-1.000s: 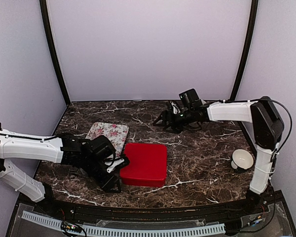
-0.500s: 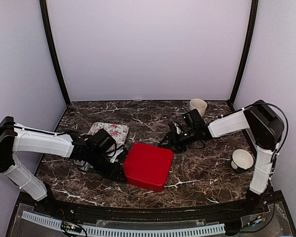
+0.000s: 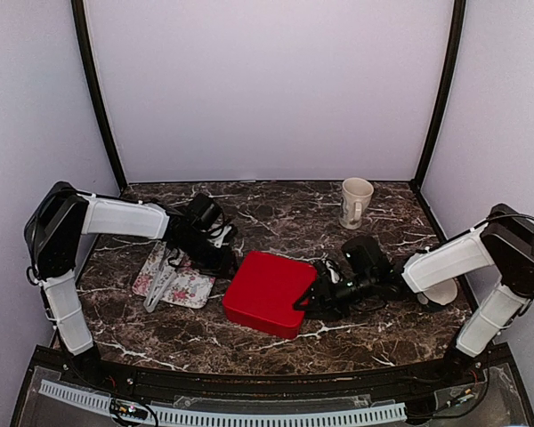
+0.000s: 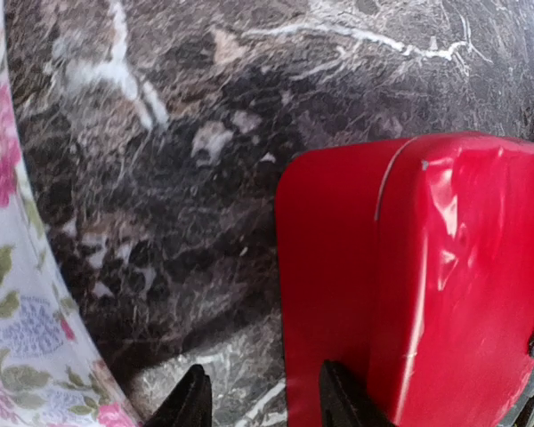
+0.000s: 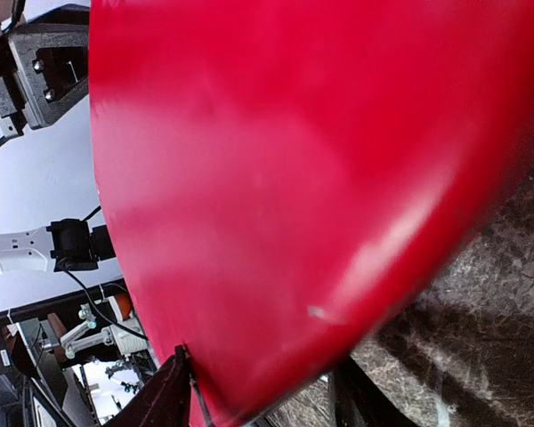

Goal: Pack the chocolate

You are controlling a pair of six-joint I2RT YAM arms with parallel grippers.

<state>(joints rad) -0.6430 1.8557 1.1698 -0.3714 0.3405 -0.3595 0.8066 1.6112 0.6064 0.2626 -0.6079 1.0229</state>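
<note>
Jaws: right gripper clamped on red box, 3 o'clock edge; left gripper apart at 10 o'clock corner. Likely opening box; next needs it prised open.

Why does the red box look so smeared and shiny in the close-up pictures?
Right wrist view: the red box sits too close to the lens, so it blurs; left wrist view: glare streaks its glossy side; top view: even light, sharp.
</note>
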